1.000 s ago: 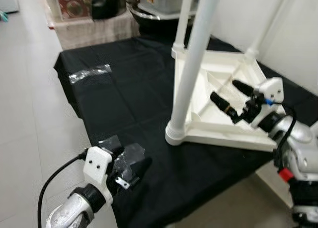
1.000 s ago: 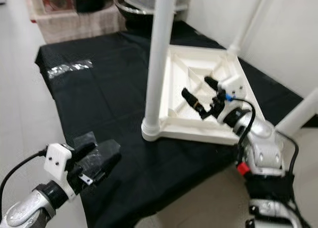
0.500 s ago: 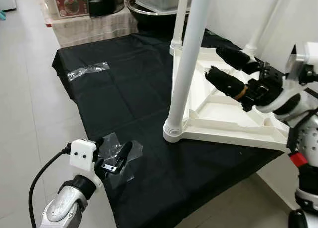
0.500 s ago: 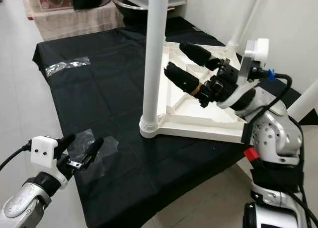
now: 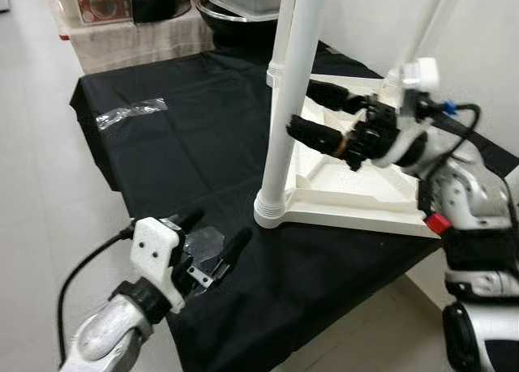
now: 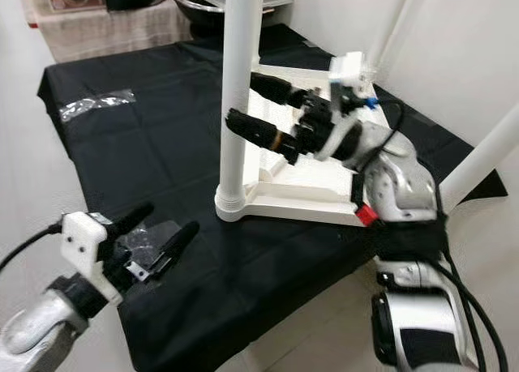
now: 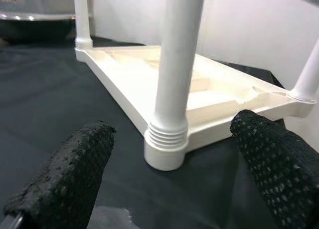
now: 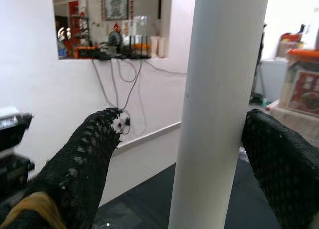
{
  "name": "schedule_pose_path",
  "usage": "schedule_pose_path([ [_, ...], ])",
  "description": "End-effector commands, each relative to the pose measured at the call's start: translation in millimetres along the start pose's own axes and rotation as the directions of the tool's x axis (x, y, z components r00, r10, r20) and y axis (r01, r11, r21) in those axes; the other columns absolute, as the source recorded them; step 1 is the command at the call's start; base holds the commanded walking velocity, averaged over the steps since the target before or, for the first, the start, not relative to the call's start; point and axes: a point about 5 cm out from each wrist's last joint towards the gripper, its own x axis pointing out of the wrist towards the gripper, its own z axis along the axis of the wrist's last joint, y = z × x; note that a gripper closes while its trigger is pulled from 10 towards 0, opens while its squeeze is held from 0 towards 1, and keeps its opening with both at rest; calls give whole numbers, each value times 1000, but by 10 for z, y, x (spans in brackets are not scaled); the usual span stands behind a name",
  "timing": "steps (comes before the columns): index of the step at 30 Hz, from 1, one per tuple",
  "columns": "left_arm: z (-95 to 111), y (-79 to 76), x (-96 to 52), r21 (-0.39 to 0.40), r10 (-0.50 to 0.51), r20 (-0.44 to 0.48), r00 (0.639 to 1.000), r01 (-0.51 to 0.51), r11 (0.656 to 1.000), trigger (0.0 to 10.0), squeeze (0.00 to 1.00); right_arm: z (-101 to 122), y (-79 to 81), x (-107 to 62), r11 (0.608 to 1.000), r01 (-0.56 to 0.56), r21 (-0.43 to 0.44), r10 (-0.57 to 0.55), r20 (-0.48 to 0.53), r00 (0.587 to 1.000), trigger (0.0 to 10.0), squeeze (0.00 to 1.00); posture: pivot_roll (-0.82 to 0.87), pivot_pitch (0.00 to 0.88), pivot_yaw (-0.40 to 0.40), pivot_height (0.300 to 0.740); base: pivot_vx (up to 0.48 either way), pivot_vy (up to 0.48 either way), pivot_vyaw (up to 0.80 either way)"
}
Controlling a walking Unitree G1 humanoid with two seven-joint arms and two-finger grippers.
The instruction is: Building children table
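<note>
Right claw (image 5: 306, 113) spread wide, white table leg (image 5: 285, 129) just ahead between its fingers, no contact yet. Left claw (image 5: 217, 237) also wide, low over black cloth (image 5: 178, 157), leg base beyond it.

black cloth (image 5: 186, 153) over a table — clear tape strip (image 5: 130, 113) on it, metal pot (image 5: 235, 7) beyond.

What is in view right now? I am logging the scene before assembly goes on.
Tabletop: one, white, upside down on the cloth.
Legs: four seen, white, upright at the tabletop's corners; the near one stands between the right claw's fingers.
Cloth: one, black, spread under the tabletop.
Tape: clear pieces, one at the cloth's far left, one near the left claw.
Pot: one, dark, behind the cloth.
Left claw: black, open, low over the cloth's near edge.
Right claw: black, open around the near leg.
</note>
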Motion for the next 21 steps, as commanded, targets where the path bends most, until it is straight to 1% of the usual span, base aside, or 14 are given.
schedule_pose_path([
  [1,20,12,-40,2,-4,-1,1000,4,1000,10000,0,-64,9,27,999,-37,2,37,-29,999,10000,0,96,190,-96,740,0,0,0],
  [3,45,35,-59,13,-1,1,1000,1,1000,10000,0,-88,-6,31,999,-41,-2,41,-45,998,10000,0,100,195,-98,740,0,0,0],
  [4,123,85,-106,36,4,12,1000,-5,999,10000,0,-136,-6,50,997,-73,20,74,-57,996,10000,0,111,219,-108,740,0,0,0],
  [5,123,85,-106,36,4,12,1000,-5,999,10000,0,-136,-6,50,997,-73,20,74,-57,996,10000,0,111,219,-108,740,0,0,0],
  [7,281,147,-195,76,-11,30,999,8,997,10000,0,-249,34,84,983,-163,84,170,-82,982,10000,0,125,237,-118,740,0,0,0],
  [9,383,165,-263,87,-34,41,999,30,996,10000,0,-318,68,105,966,-229,122,241,-101,965,10000,0,130,251,-123,740,0,0,0],
  [12,428,166,-299,84,-52,44,998,48,995,10000,0,-341,74,119,956,-260,134,274,-108,956,10000,0,132,257,-125,740,0,0,0],
  [14,498,139,-347,84,-97,37,995,94,992,10000,0,-353,72,157,940,-310,143,326,-110,939,10000,0,138,263,-130,740,0,0,0],
  [16,538,107,-368,88,-126,27,992,123,988,10000,0,-313,61,209,925,-353,141,367,-96,925,10000,0,146,274,-132,740,0,0,0],
  [19,559,91,-373,87,-132,28,991,129,988,10000,0,-275,46,239,915,-380,139,394,-96,914,10000,0,147,275,-133,740,0,0,0],
  [21,570,68,-370,79,-142,28,990,139,987,10000,0,-248,11,251,915,-384,128,398,-111,911,10000,0,148,276,-133,740,0,0,0],
])
